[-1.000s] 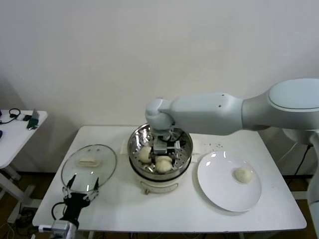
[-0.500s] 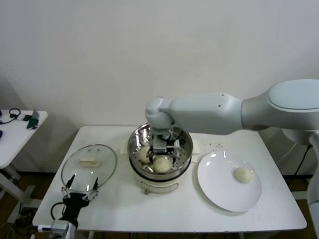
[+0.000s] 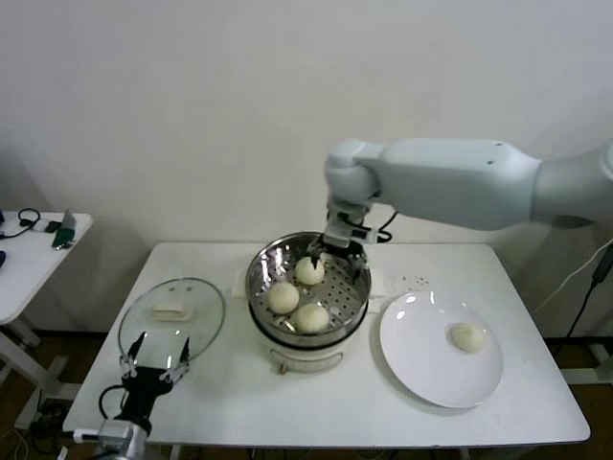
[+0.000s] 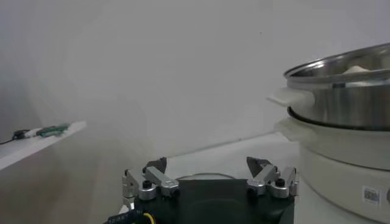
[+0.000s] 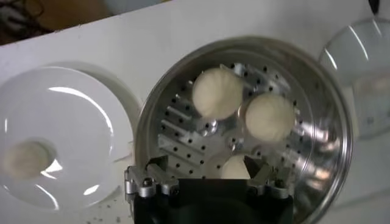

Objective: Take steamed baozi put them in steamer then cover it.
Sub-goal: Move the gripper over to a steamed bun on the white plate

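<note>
Left gripper [image 3: 153, 350] parked low at near worktop [image 3: 335, 407] edge, jaws spread, nothing held; just beyond, round clear glass cover [image 3: 171, 321] with cream handle flat on worktop, off the pot; round shiny stainless-steel steamer [image 3: 308, 287] now with three smooth cream-white baozi [image 3: 283, 297] on perforated tray; one baozi [image 3: 467, 336] left on flat white plate [image 3: 421, 369]; right gripper [image 3: 337, 251] lifted clear above far rim since a second ago, jaws gone wide, empty; third bun released, one fetch plus covering remaining.
</note>
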